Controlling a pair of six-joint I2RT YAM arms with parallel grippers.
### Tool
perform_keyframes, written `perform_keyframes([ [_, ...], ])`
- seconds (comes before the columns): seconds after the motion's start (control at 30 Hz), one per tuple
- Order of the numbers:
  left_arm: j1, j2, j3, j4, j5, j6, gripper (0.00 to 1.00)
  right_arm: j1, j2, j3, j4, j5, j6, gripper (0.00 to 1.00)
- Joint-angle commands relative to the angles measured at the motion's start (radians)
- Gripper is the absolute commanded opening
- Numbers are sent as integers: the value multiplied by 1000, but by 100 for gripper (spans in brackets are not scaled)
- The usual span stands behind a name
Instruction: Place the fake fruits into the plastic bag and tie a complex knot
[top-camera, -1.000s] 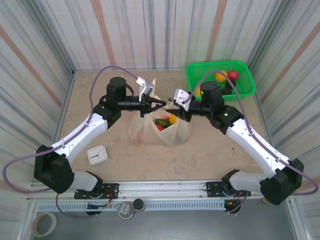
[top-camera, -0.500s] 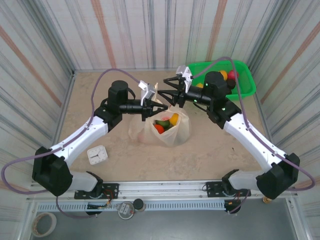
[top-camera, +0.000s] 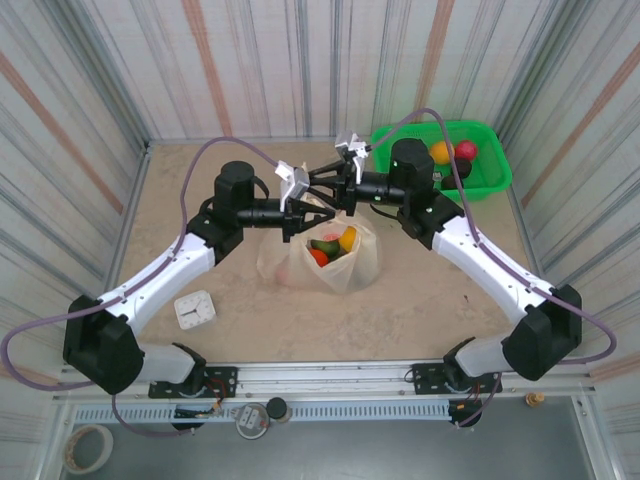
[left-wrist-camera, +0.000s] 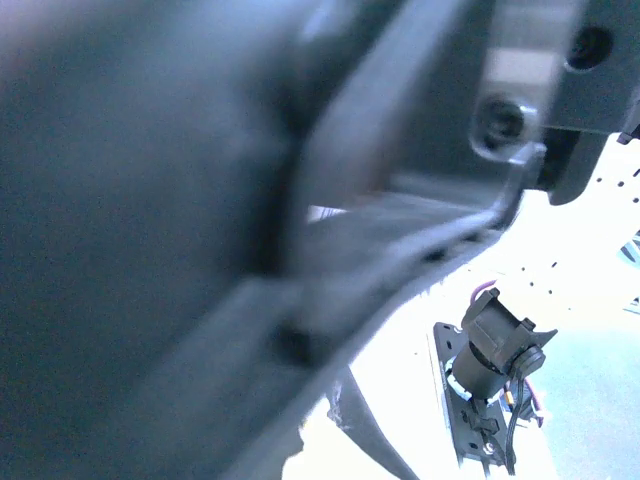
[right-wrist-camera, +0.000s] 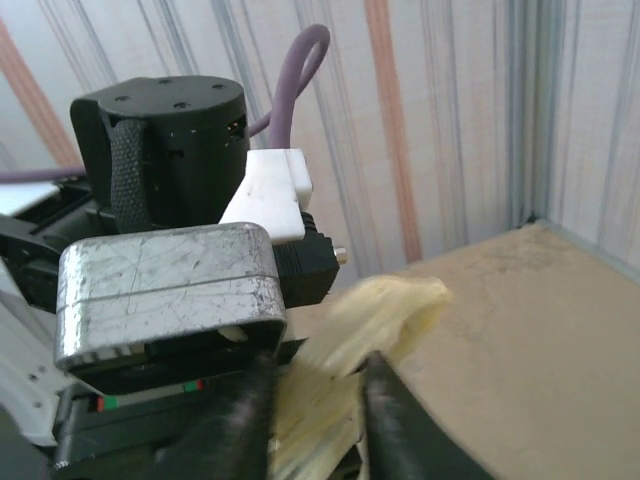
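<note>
— Where is the bag (top-camera: 340, 270) seen?
— Mid-frame on the table (top-camera: 200, 200). Its strip (right-wrist-camera: 390, 305) is between the still-open, closing fingers of the right gripper (right-wrist-camera: 320, 365). The left gripper (top-camera: 322, 207) is shut just above the bag, its hold unclear. Fruits (top-camera: 332, 247) are seen inside.

You see plastic bag (top-camera: 352, 268) translucent cream-yellow; fake fruits (top-camera: 345, 239) inside it green, red, orange-yellow; basket (top-camera: 497, 165) bright green, fruits there yellow-orange, red, one dark; table (top-camera: 420, 300) sandy beige, speckled; walls (top-camera: 250, 70) grey-white stripes with rust-brown bands; arms (top-camera: 160, 270) white, joints black; cables (right-wrist-camera: 312, 50) purple.
</note>
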Motion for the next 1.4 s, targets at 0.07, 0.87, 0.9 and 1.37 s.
perform_keyframes([
  [0.07,-9,-38,-9,-3,-1,36,0,-20,3,40,50,-37,58,0],
  [0.87,-16,-68,-57,60,-9,58,0,-62,-3,12,14,-267,144,59],
  [0.9,-16,-69,-59,62,-7,58,0,-59,4,14,17,-272,149,59],
  [1.37,-24,-78,-65,57,-1,88,0,-7,128,101,-26,-303,175,55],
])
